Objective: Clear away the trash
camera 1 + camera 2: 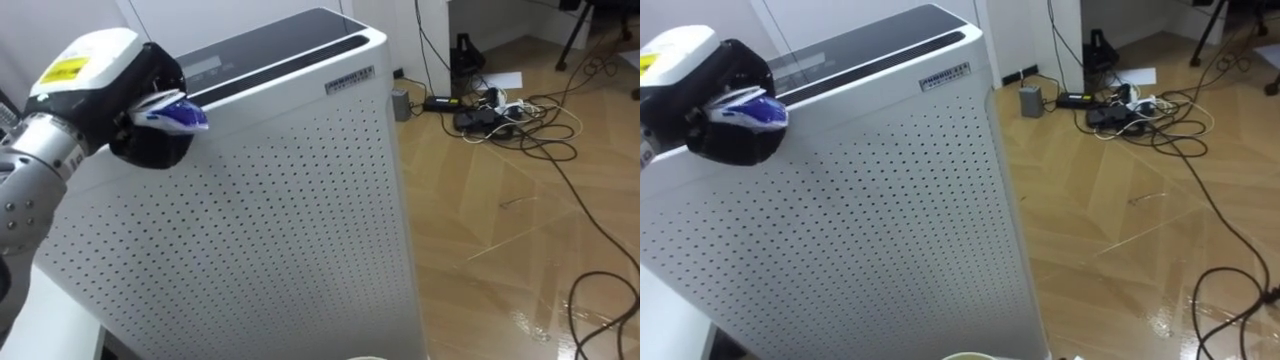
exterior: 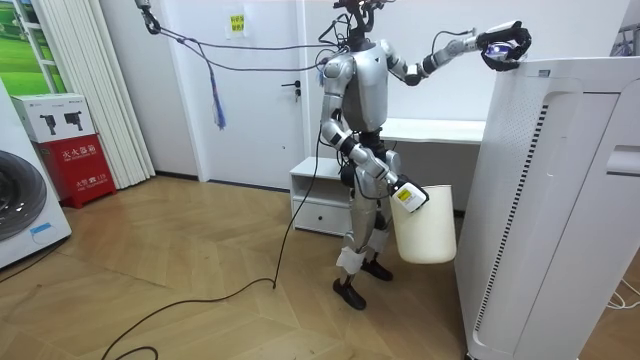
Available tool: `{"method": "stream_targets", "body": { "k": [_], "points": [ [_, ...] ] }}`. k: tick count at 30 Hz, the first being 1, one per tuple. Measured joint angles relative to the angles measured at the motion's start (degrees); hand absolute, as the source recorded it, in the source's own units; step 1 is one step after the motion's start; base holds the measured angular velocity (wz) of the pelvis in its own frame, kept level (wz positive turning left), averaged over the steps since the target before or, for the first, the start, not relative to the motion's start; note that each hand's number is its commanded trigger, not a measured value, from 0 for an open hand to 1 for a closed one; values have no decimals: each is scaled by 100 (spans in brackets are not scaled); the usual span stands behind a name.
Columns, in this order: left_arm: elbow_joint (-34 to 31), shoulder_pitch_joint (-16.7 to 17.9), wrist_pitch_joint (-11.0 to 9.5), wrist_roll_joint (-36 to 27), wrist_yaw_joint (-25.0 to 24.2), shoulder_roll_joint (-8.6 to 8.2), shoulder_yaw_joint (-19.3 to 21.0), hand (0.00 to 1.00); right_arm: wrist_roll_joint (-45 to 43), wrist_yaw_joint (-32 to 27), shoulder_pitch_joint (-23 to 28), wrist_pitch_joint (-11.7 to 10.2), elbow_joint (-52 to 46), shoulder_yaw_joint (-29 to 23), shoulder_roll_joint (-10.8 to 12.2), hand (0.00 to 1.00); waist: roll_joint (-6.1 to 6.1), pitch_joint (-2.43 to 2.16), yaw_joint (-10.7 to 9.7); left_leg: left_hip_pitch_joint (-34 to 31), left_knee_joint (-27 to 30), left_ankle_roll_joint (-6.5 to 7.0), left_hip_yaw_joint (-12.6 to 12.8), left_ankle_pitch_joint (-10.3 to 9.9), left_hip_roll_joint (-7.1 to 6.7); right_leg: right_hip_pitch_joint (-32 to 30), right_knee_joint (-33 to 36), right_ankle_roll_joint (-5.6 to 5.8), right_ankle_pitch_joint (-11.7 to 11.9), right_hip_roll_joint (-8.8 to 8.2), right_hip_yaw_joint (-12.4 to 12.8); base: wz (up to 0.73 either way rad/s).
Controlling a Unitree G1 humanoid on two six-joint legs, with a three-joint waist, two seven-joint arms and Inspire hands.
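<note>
Left hand, closed on the blue-and-white wrapper at the air purifier's top edge, should be held firmly pinched while the wrapper is brought down to the white bin at the right hand.

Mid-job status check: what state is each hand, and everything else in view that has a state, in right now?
left hand: raised, shut on the wrapper
wrapper: crumpled, held up near the top of the air purifier
right hand: low, at the rim of the bin
bin: off the floor, roughly upright
air purifier: upright; on or off unclear
door: shut
</note>
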Motion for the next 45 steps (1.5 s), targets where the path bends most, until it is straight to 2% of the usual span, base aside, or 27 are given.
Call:
{"method": "stream_targets", "body": {
  "k": [4,6,7,8,9,11,13,16,18,22,25,29,33,37,39,45],
  "points": [
    [-172,73,-1,-333,6,14,-3,100,2,2,-68,-1,0,7,3,100,-17,5,19,-74,-3,5,-41,13,-19,-78,23,-2,-2,-6,0,6],
    [-299,100,-12,-1032,-8,-12,-199,100,13,1,-157,-5,0,100,9,100,-66,16,37,-142,1,6,-92,14,-23,-124,-7,-5,0,-3,-21,9],
    [-547,99,-18,-1358,-12,-28,-296,100,22,1,-217,-7,0,187,13,100,-100,-15,50,-207,5,7,-104,14,-24,-148,-10,-7,2,-10,-43,7],
    [-656,97,-38,-1510,-9,-40,-350,100,33,2,-260,-8,0,234,13,100,-101,-15,50,-214,5,7,-106,15,-24,-146,-10,-11,4,-15,-55,8],
    [-781,97,-107,-1867,-23,-132,-485,100,61,2,-300,-12,0,289,35,100,-155,6,16,-214,5,8,-105,15,-4,-110,-11,-14,12,-25,-103,9],
    [-820,110,-130,-2422,-163,-290,-781,100,80,-1,-301,-28,0,289,82,100,-189,-9,-9,-200,2,9,-95,14,-8,-70,-28,-14,11,-46,-149,10],
    [-867,204,-117,-3021,-385,-484,-911,100,170,-7,-314,-34,1,280,178,100,-235,3,-24,-228,-1,10,-90,13,-4,-69,-104,-11,20,-30,-150,0],
    [-913,306,-120,-4213,-654,-890,-1139,100,240,0,-322,-78,1,306,236,100,-323,-1,-29,-269,1,10,-59,13,-6,-106,-110,-11,20,-37,-160,0],
    [-971,306,-138,-4652,-784,-1033,-1236,100,240,4,-337,-92,2,346,252,100,-365,-3,-16,-309,-1,10,-60,13,-1,-142,-108,-12,19,-34,-165,0],
    [-982,357,-152,-5037,-1148,-1308,-1290,100,240,51,-379,-92,8,467,264,100,-431,-15,-9,-335,-3,10,-37,13,-1,-176,-115,-12,19,-32,-151,-2],
    [-977,786,-158,-5807,-1412,-1618,-1650,100,251,76,-495,-93,177,753,313,100,-521,-21,-14,-313,-10,10,-45,13,0,-164,-118,-12,20,-34,-138,-3],
    [-887,1019,-158,-6196,-1616,-1762,-2134,100,307,72,-644,-95,524,916,395,100,-600,-17,8,-318,-4,10,-55,13,0,-175,-113,-12,19,-35,-164,3],
    [-588,1106,-184,-6246,-1758,-1909,-2229,100,373,83,-853,-92,542,956,444,100,-668,-28,85,-477,70,10,-43,13,-1,-386,-30,-17,16,-36,-144,-4],
    [-192,1346,-184,-6245,-1907,-1930,-2393,100,380,87,-1146,-105,758,963,553,100,-722,-16,124,-707,201,10,-43,13,2,-617,108,-40,13,-26,-135,0],
    [228,1404,-184,-6234,-1947,-1904,-2484,100,446,93,-1410,-174,1095,964,551,100,-713,-16,120,-916,302,9,-57,14,13,-779,168,-65,31,-46,-173,4],
    [1050,1485,-202,-6160,-1873,-1893,-2590,100,519,61,-1630,-297,1533,951,506,100,-740,4,123,-1426,495,30,-76,31,13,-1274,410,-76,23,-133,-220,4]
  ]
}}
